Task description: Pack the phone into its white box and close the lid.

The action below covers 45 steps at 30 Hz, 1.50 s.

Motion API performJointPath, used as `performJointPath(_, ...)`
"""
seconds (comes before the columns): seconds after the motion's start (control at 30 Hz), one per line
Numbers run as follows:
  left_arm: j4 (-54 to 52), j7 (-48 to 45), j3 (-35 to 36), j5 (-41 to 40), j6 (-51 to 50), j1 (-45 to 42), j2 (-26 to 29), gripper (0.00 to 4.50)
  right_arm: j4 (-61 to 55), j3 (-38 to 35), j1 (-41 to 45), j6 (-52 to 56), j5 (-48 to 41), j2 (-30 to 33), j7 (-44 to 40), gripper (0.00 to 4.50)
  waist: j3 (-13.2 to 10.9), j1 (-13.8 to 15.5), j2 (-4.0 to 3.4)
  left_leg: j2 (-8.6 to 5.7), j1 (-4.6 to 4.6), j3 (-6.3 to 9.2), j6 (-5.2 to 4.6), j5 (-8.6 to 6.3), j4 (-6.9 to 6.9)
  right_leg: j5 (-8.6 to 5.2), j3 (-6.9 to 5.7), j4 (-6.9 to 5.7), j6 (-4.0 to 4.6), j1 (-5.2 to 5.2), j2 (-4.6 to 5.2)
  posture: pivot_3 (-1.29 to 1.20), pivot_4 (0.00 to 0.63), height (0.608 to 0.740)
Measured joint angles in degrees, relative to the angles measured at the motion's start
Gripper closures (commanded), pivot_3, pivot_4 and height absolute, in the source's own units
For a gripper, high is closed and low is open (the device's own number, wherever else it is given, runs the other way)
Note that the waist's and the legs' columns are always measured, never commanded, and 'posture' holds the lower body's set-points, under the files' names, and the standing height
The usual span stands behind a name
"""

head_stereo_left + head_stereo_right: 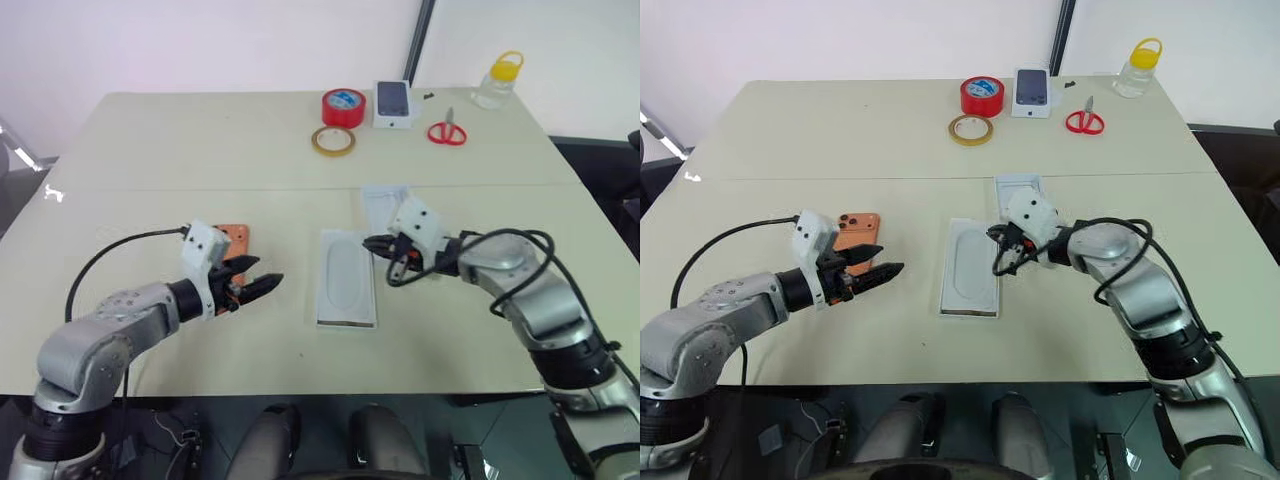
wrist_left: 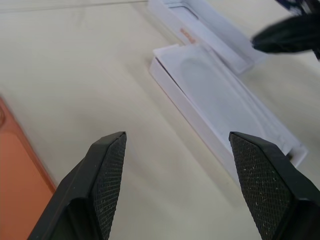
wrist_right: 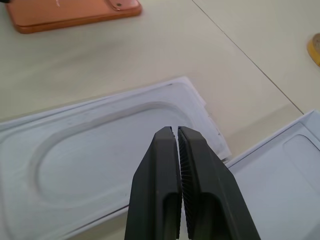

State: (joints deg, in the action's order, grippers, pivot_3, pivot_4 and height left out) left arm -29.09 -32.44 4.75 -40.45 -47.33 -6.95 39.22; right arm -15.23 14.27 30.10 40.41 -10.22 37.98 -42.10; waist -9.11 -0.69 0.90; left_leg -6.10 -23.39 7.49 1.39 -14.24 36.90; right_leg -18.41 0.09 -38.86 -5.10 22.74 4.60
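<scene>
Both grippers hold nothing: left gripper (image 1: 883, 270) gapes beside the slim orange phone (image 1: 856, 231); right gripper (image 3: 178, 131) pinches shut above the shallow white cardboard box (image 1: 970, 265).

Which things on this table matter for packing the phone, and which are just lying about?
For the job:
slim orange phone
shallow white box tray
white cardboard lid

Lying about:
red tape roll
tan tape ring
small white box with dark phone picture
red-handled scissors
yellow-capped clear jar

Bare tabletop (image 1: 290, 300) between phone (image 1: 858, 232) and white box (image 1: 346, 277)
</scene>
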Motion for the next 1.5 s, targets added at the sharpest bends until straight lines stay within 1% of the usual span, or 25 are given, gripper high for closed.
performJointPath(0.1, 1.9, -7.4, -2.1, 5.5, 9.4, 2.4, 2.3, 1.04, 2.2, 2.4, 2.1, 1.7, 2.4, -2.7, 1.8, 4.48, 0.0, 0.0, -0.04, 0.02, 0.0, 0.02, -0.02, -0.01, -0.05, 0.0, -0.01, 0.0, 0.0, 0.02, 0.0, 0.0, 0.15, 0.74)
performJointPath(0.2, 3.8, -11.4, -2.3, 7.9, 14.6, 2.7, 3.0, 1.04, 4.2, 5.2, 3.9, 2.7, 4.2, -4.8, 2.4, 4.48, 0.0, 0.0, -0.06, 0.01, -0.01, 0.03, -0.03, -0.02, -0.05, 0.0, -0.01, 0.0, 0.0, 0.03, 0.0, 0.0, 0.15, 0.74)
performJointPath(0.37, 6.3, -15.3, -2.4, 9.3, 18.0, 2.8, 3.0, 1.04, 7.9, 8.4, 6.0, 2.9, 6.9, -8.3, 3.4, 4.48, 0.0, 0.0, -0.07, 0.01, -0.01, 0.04, -0.03, -0.02, -0.05, 0.01, -0.02, 0.0, -0.02, 0.04, -0.01, 0.0, 0.15, 0.74)
performJointPath(0.53, 7.7, -15.3, -2.8, 11.8, 19.3, 3.4, 2.5, 1.04, 10.7, 10.8, 7.1, 2.8, 9.5, -9.8, 3.4, 4.48, 0.0, -0.1, -0.08, 0.01, -0.01, 0.04, -0.03, -0.02, -0.05, 0.01, -0.02, -0.04, -0.02, 0.06, -0.02, 0.0, 0.15, 0.74)
performJointPath(0.67, 7.6, -14.6, -2.9, 12.4, 19.3, 4.4, 1.3, 1.04, 9.0, 12.0, 6.6, 3.0, 9.4, -9.1, 0.2, 4.48, 0.0, -0.1, -0.08, 0.01, 0.0, 0.05, -0.06, -0.03, -0.05, 0.01, -0.02, -0.05, -0.02, 0.05, -0.02, 0.0, 0.15, 0.74)
performJointPath(0.83, 7.5, -13.6, -2.9, 12.8, 19.2, 5.2, 1.0, 1.04, 1.5, 13.6, 3.0, 4.3, 8.0, -6.0, -5.7, 4.48, 0.0, -0.1, -0.08, 0.01, 0.0, 0.06, -0.18, -0.1, -0.04, 0.01, -0.02, -0.06, -0.03, 0.05, -0.02, 0.0, 0.15, 0.74)
performJointPath(1.13, 6.5, -13.1, -2.8, 12.8, 19.0, 6.2, 0.6, 1.04, -7.2, 14.6, -0.9, 7.6, 4.2, -2.1, -12.2, 4.48, -0.1, -0.1, -0.08, 0.01, 0.0, 0.08, -0.27, -0.15, -0.03, 0.01, -0.02, -0.05, -0.03, 0.04, -0.02, 0.0, 0.15, 0.74)
performJointPath(1.33, 6.5, -13.2, -2.8, 12.8, 18.9, 6.1, 0.6, 1.04, -8.6, 14.7, -1.2, 8.1, 2.0, -0.6, -14.7, 4.48, -0.1, 0.0, -0.08, 0.01, 0.0, 0.08, -0.28, -0.16, -0.03, 0.01, -0.03, -0.05, -0.03, 0.03, -0.02, 0.0, 0.15, 0.74)
performJointPath(1.5, 6.5, -13.0, -2.8, 12.7, 18.5, 6.1, 0.6, 1.04, -8.4, 14.4, -1.5, 6.1, 2.1, -0.7, -14.1, 4.48, 0.0, -0.1, -0.08, 0.01, 0.0, 0.08, -0.28, -0.16, -0.03, 0.01, -0.03, -0.05, -0.03, 0.04, -0.02, 0.0, 0.15, 0.74)
